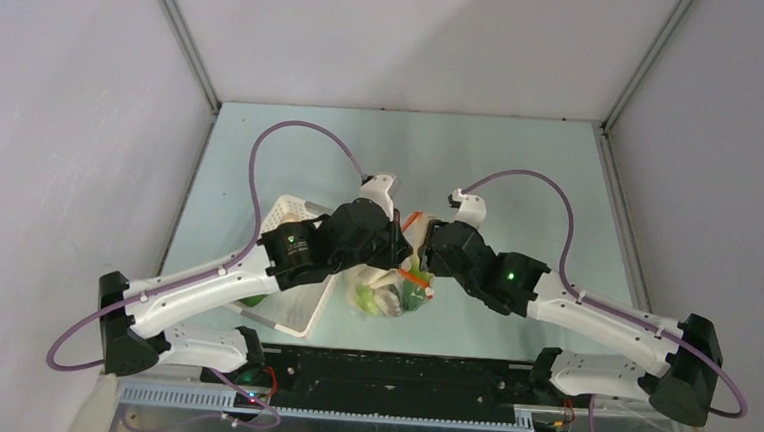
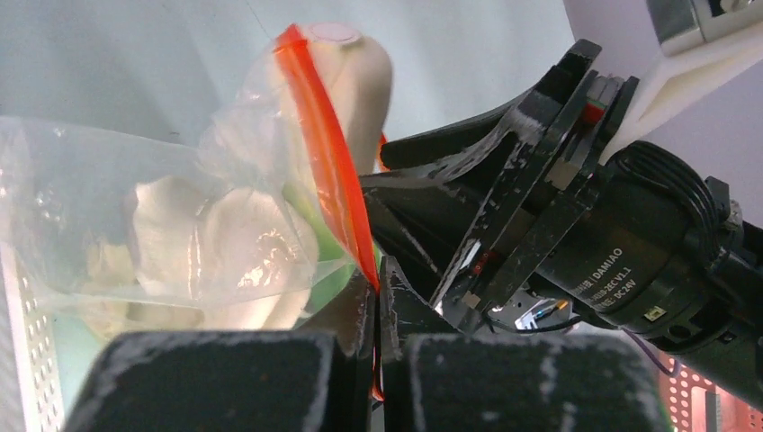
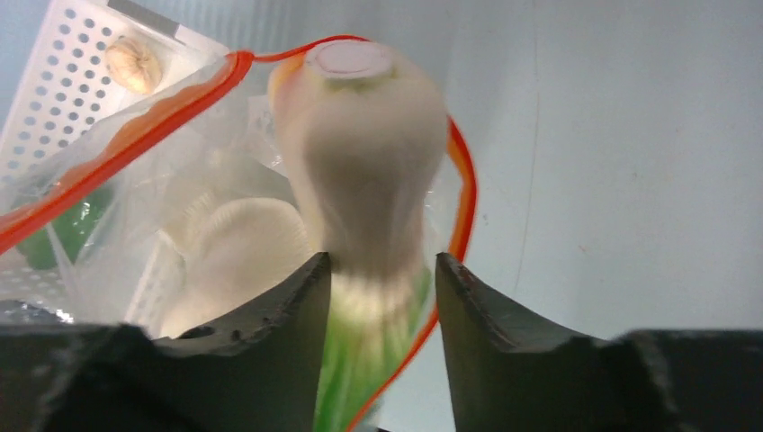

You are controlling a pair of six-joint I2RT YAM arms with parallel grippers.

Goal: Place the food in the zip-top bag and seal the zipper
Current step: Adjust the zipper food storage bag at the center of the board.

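Grey walls stand around the pale green surface. The left hand is pinched tight on the orange zipper of the bag. The right hand squeezes a bok choy poking out of the bag's mouth. Mushrooms lie inside. A white basket sits just beside it.

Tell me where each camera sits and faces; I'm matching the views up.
Top external: above and behind the bases, looking down at the table; both arms meet at the zip-top bag.
Left wrist: on the left arm, looking past the left gripper, shut on the zipper; right arm beside.
Right wrist: on the right arm, looking past the right gripper, closed on the bok choy.
Shared: both wrist views show zipper and bok choy.
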